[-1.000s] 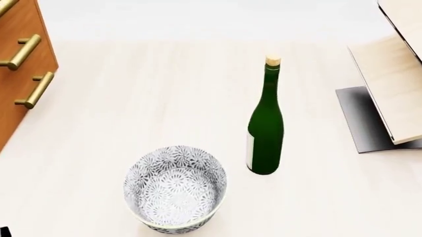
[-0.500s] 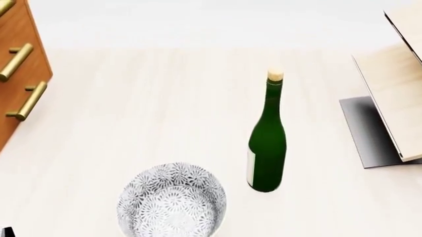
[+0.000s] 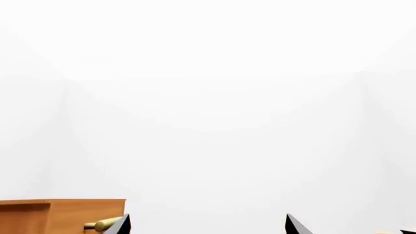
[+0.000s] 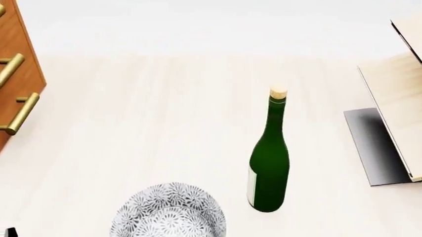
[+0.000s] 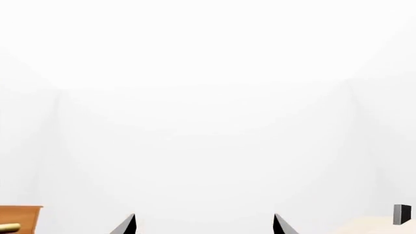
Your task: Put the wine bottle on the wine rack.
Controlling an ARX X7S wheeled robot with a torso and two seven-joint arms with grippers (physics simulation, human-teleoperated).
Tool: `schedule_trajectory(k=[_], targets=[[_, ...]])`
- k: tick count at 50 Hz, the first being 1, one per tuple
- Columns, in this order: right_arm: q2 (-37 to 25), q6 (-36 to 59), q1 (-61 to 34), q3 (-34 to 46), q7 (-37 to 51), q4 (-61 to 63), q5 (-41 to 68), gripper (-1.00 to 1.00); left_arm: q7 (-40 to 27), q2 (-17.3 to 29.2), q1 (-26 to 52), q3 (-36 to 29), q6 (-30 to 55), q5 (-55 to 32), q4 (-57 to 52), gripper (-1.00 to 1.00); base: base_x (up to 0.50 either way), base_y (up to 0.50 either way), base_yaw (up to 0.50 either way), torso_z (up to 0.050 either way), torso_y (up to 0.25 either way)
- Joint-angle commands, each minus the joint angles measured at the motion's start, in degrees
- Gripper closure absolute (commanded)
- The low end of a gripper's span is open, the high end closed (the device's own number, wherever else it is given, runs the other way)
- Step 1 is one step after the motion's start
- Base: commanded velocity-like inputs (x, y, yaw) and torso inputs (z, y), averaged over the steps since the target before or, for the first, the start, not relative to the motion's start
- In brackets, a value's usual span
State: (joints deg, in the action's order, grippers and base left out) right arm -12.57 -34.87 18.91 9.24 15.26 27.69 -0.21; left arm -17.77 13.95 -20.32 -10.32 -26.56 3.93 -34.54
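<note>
The wine bottle (image 4: 268, 158) stands upright on the pale wooden table (image 4: 145, 123) in the head view, a little right of the middle and near the front. It is slim, of dark green glass, with a long neck, a tan cork on top and a pale label low on its side. Nothing touches it. The wine rack (image 4: 394, 123) is well apart from it at the right edge, and only a part is visible: light-wood boards with a thin dark edge strip and a grey metal base, the rest cut off by the frame. A patterned grey-white bowl (image 4: 168, 217) sits in front and to the left of the bottle, its lower part cut off. At the left edge is a brown cabinet (image 4: 20, 64) with brass handles, also cut. No arm appears here.

In the left wrist view almost all is white haze. Two dark fingertips (image 3: 120, 225) of the left gripper (image 3: 206, 226) peek in, wide apart, holding nothing. A corner of the cabinet with one brass handle is beside them.

In the right wrist view the right gripper (image 5: 202, 225) shows the same: two dark tips (image 5: 126, 225) spread apart, with nothing between them. A small piece of the cabinet and a pale board with a dark piece, hard to identify, are at the edges
</note>
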Motion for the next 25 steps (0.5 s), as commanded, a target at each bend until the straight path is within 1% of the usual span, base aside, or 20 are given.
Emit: schedule_trajectory(k=[1,25], targets=[[-0.3,-0.2,-0.3,0.4,0.4,-0.7,-0.1,-1.00,-0.4,0.3,0.2,-0.4,-0.3,0.1,0.5,-1.00,0.14,0.00,0.00,0.000,0.000],[-0.9,0.1,-0.6,0.9,1.3,-0.8,-0.3,-1.00,-1.1,1.0,0.2,-0.9,0.5,0.2,-0.2,-1.00,0.14,0.00,0.00,0.000,0.000]])
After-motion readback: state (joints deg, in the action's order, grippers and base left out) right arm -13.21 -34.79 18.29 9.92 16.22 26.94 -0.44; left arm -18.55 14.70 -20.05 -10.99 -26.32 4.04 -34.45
